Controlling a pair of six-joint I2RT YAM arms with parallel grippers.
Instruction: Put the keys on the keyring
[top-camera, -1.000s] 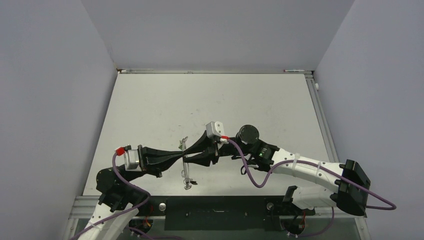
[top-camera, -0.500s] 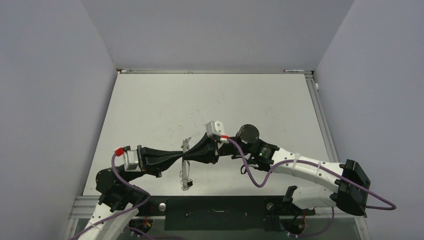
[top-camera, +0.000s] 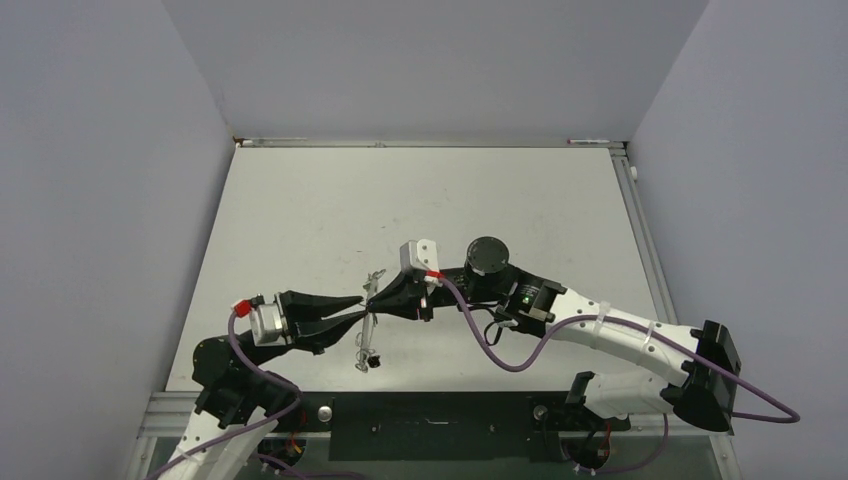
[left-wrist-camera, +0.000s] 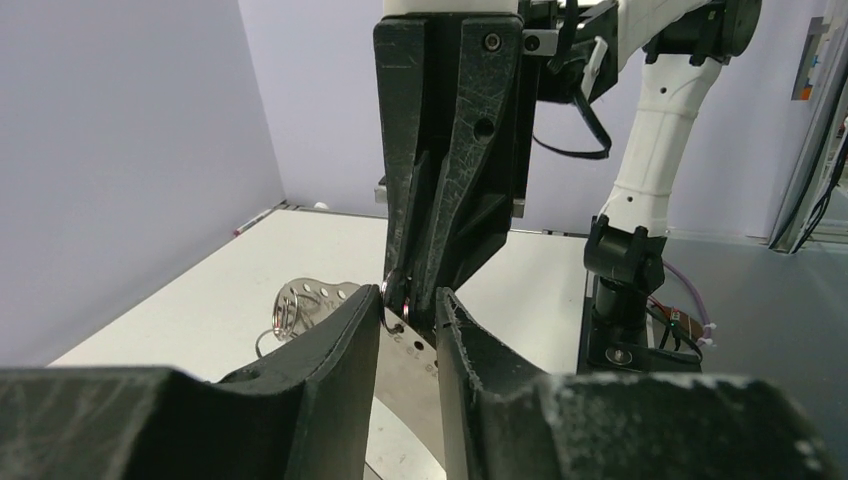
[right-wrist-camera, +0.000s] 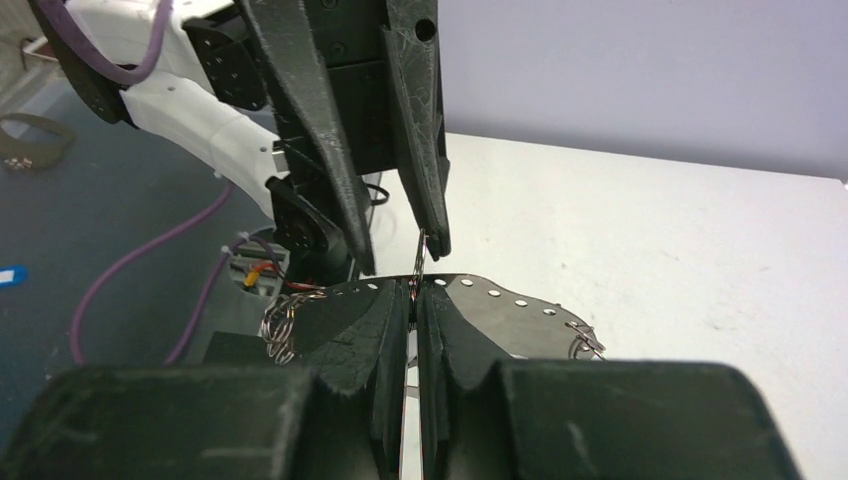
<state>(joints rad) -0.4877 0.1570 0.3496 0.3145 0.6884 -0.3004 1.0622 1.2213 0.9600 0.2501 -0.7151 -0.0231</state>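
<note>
**Threading under way, no key seen fully on**

Hanging above the tabletop (top-camera: 450, 200), the two claws met tip to tip. The right claw (right-wrist-camera: 412, 297) was clenched on a small wire loop, which I took to be the keyring (left-wrist-camera: 394, 291). The left claw (left-wrist-camera: 409, 305) stood released, its jaws apart, and a flat silvery plate hung just below that loop.

Whether one of the plate's holes had already been worked onto the wire, or only rested against it, was too small to tell. No key was seen partway on.

The plate was perforated and hung above the tabletop, with further wire rings (right-wrist-camera: 283, 322) at its ends. No keys could be made out.

By my judgement the task sat somewhere in its middle. The ring was held and the plate was at its mouth, but seating any keys remained to be done.
</note>
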